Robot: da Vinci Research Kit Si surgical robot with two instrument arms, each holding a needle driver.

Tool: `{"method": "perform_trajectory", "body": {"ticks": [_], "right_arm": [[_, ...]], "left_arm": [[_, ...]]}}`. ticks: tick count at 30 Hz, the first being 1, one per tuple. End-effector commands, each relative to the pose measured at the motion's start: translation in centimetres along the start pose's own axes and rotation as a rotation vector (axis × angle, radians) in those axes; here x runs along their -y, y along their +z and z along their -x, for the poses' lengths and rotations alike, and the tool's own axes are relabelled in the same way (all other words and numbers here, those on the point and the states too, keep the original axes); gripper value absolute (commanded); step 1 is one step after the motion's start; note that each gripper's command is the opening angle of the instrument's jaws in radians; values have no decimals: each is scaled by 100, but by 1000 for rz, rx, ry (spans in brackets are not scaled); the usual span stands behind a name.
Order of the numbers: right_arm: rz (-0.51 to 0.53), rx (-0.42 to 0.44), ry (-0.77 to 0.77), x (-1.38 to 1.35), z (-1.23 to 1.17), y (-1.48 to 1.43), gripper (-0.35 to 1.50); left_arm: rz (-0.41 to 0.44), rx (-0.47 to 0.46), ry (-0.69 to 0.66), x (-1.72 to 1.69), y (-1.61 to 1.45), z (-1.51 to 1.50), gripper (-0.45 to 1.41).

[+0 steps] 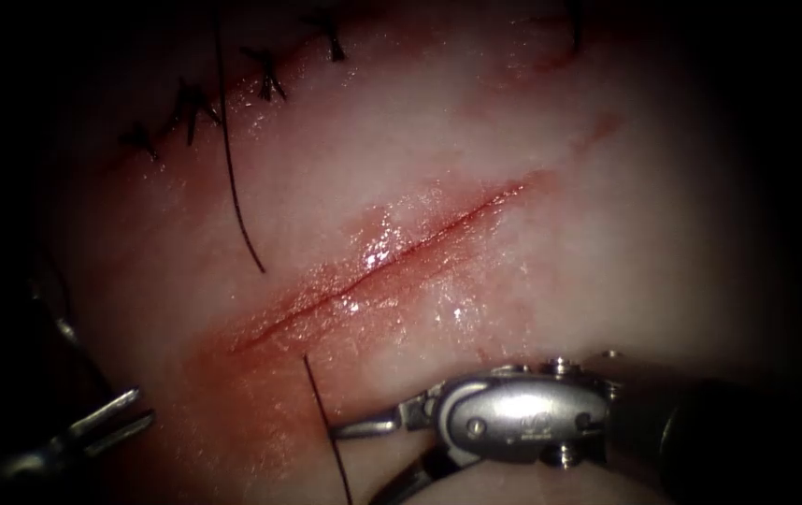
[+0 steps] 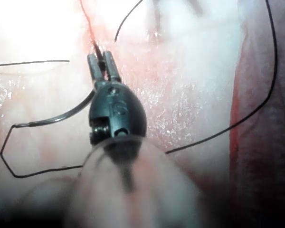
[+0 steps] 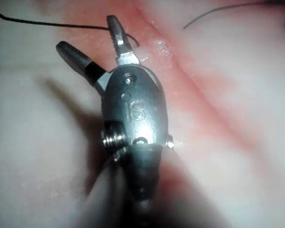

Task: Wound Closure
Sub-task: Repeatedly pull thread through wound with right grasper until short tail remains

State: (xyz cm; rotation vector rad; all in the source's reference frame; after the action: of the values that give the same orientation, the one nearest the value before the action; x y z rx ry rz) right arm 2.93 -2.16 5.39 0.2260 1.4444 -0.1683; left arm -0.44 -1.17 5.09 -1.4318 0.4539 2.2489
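The tissue (image 1: 513,309) bears an open cut (image 1: 382,262) that runs on a slant, wet with red fluid. My left tool (image 1: 144,409) sits by the cut's lower left end with its jaws a little apart and the curved needle held between them. In the left wrist view the curved needle (image 2: 57,118) sticks out to the left from that tool's jaws, its thread (image 2: 38,173) trailing off. My right tool (image 1: 354,466) is below the cut, jaws open and empty. A thread (image 1: 326,430) passes just by its upper jaw tip, as the right wrist view (image 3: 87,33) also shows.
An older cut (image 1: 223,93) at the upper left is closed with several dark stitches. A loose thread end (image 1: 237,196) hangs down from there towards the open cut. More thread (image 2: 256,109) loops across the tissue in the left wrist view.
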Motion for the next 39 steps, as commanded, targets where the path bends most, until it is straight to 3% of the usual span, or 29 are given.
{"method": "perform_trajectory", "body": {"ticks": [1, 6, 9, 22, 23, 25, 31, 39], "right_arm": [[3, 10, -11, -14, 16, 8, 130], [19, 22, -23, -47, 46, 27, 126], [15, 12, -21, -57, 50, 38, 125], [-72, 31, -57, -57, 69, 61, 95], [-82, 22, -59, -56, 70, 62, 59], [-122, -11, -65, -54, 70, 61, -35], [-118, -10, -76, -54, 64, 58, -35], [-175, 8, -81, -9, 40, 33, -35]], "left_arm": [[-1, -2, 1, -1, 7, 4, -45], [-6, -3, 7, -7, 9, 5, -45], [-7, -3, 7, -8, 10, 6, -45], [-6, -4, 8, -9, 5, 4, -45], [-6, -4, 8, -9, 5, 4, -45], [-6, -4, 8, -9, 5, 4, -45], [-7, -3, 9, -9, 5, 4, -45], [-6, -6, 11, -11, 6, 6, -45]]}}
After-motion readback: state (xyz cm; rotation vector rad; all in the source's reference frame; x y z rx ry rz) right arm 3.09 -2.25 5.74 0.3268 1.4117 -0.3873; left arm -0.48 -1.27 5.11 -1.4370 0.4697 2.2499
